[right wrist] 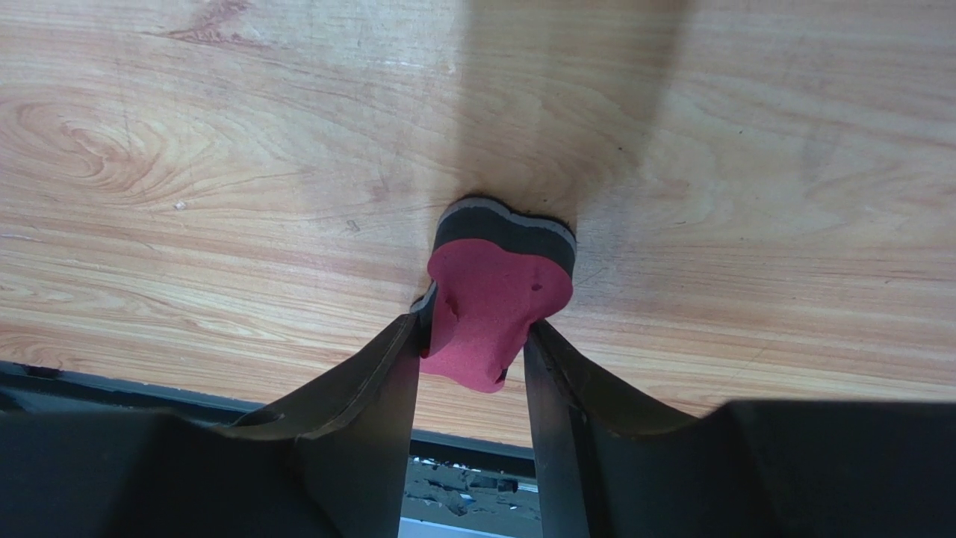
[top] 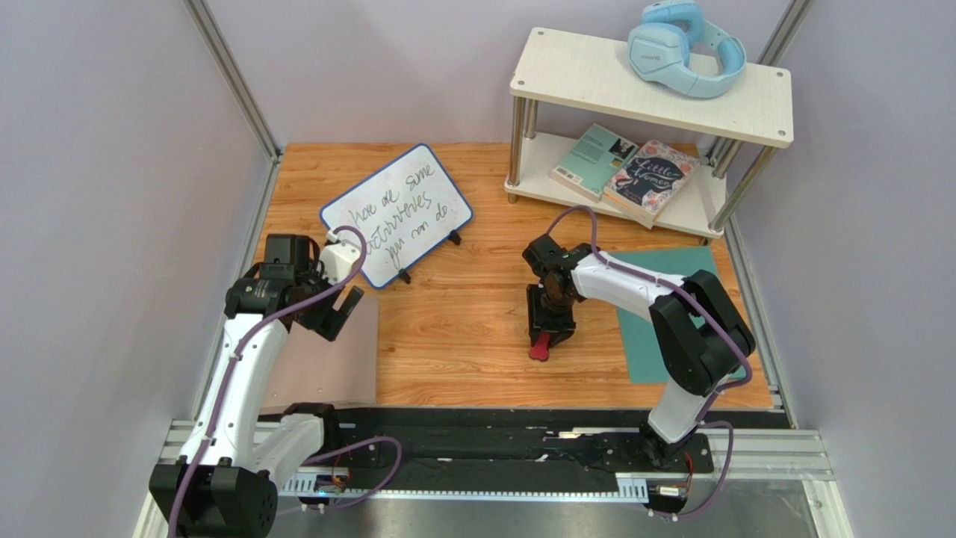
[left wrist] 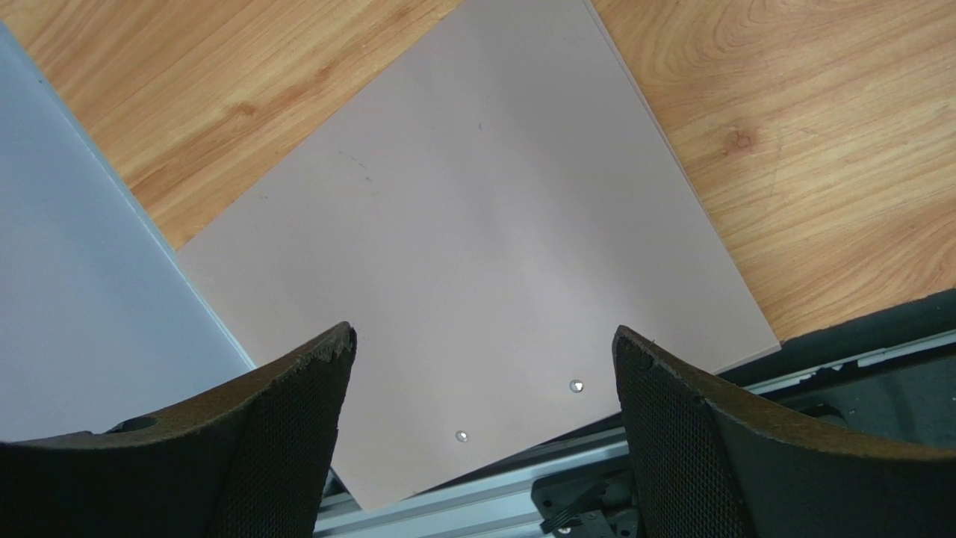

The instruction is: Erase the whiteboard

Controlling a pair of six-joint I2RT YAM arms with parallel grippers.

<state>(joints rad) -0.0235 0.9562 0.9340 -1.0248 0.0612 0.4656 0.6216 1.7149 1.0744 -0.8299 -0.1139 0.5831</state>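
The whiteboard (top: 397, 213) stands tilted at the back left of the wooden table, blue-framed, with black handwriting on it. My right gripper (top: 542, 340) is closing on a red-topped eraser with a dark base (right wrist: 496, 294), at the table surface near the middle; the eraser also shows as a red tip in the top view (top: 540, 349). My left gripper (top: 334, 308) is open and empty, hovering over the pinkish-brown mat (left wrist: 471, 247), just below and left of the whiteboard. Its fingers (left wrist: 286, 443) stand wide apart.
A teal mat (top: 662, 319) lies at the right under my right arm. A white two-tier shelf (top: 651, 84) at the back right holds blue headphones (top: 682, 45) and two books (top: 628, 170). Side walls enclose the table; a black rail (top: 505, 443) runs along the front.
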